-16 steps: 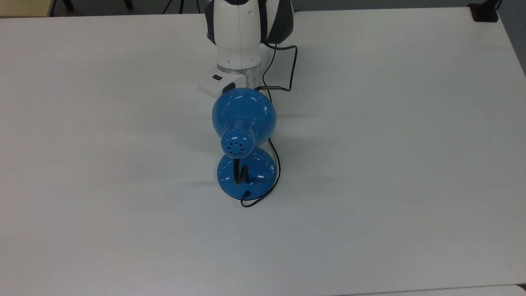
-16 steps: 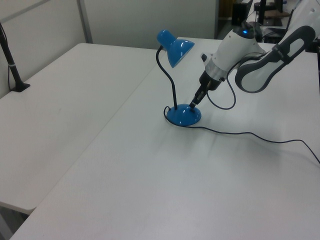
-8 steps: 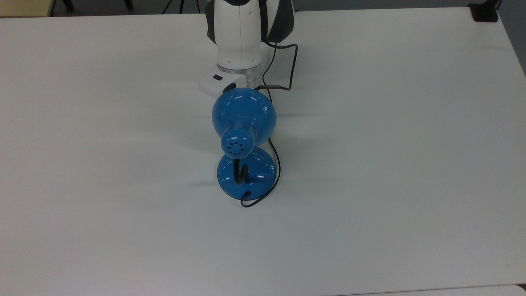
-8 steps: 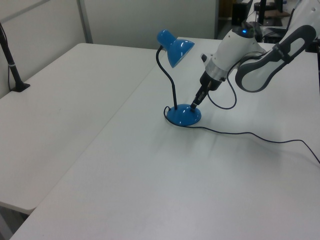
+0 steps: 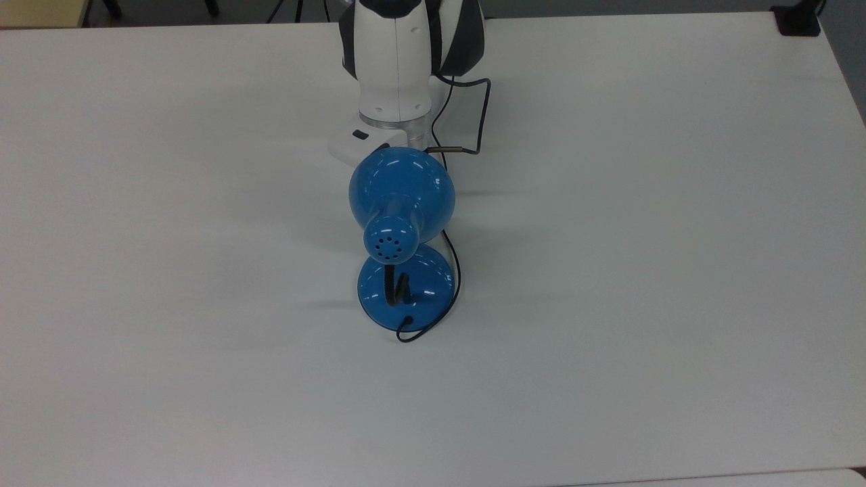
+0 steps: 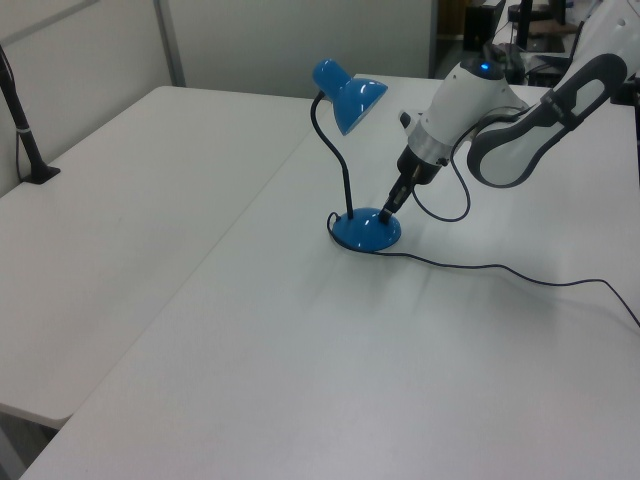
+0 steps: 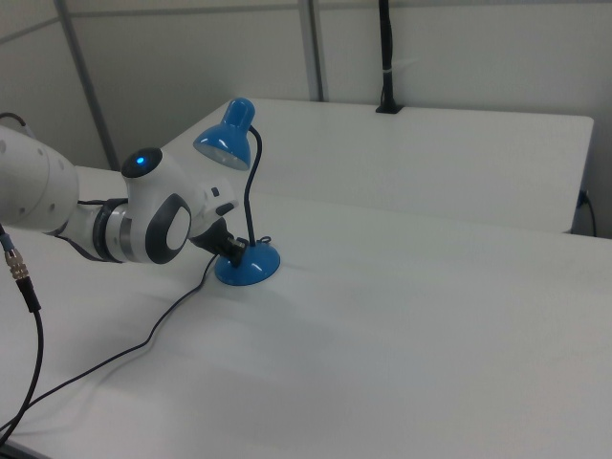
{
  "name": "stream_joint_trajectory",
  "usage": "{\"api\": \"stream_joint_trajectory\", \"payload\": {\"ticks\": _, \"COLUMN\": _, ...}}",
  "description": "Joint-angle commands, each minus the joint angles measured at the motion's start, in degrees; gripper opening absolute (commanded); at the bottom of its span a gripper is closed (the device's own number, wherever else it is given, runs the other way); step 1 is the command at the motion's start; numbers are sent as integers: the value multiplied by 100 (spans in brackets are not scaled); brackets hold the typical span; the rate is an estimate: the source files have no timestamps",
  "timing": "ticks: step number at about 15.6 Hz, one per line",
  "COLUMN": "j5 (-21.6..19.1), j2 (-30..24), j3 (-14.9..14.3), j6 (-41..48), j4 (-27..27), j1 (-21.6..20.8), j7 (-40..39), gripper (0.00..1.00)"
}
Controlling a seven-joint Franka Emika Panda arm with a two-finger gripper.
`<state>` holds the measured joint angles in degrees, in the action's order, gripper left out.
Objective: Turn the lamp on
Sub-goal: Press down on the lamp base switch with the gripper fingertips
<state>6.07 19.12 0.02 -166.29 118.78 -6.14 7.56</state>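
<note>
The blue lamp (image 6: 352, 95) stands mid-table, its dome shade (image 5: 402, 189) tilted over the round base (image 5: 419, 287). From the base a black neck (image 6: 335, 150) curves up to the shade. My gripper (image 6: 389, 204) points steeply down with its fingers together in one narrow dark tip, which rests on the top of the base (image 6: 365, 230) on the left view's right side. In the right view the gripper (image 7: 232, 253) meets the base (image 7: 247, 268) from the right view's left. In the top view the shade hides the tip and my white arm (image 5: 396, 61) rises behind it.
The lamp's thin black cord (image 6: 480, 267) trails over the table toward the left view's right. A black post (image 6: 25, 130) is clamped at the far table edge, and a black clamp (image 5: 798, 20) sits at the top view's upper right corner. My arm's cable (image 7: 19, 287) hangs low in the right view's left.
My arm has hardly moved. The tip stays on the base, and the lamp has hardly moved.
</note>
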Motion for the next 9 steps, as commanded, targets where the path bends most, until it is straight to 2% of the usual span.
{"api": "stream_joint_trajectory", "payload": {"ticks": 1, "j5": 166, "j2": 136, "j3": 33, "j6": 141, "j4": -171, "j1": 42, "j7": -70, "gripper": 0}}
{"api": "stream_joint_trajectory", "payload": {"ticks": 9, "j5": 184, "j2": 66, "j3": 33, "j6": 185, "j4": -171, "j1": 34, "j7": -79, "gripper": 0}}
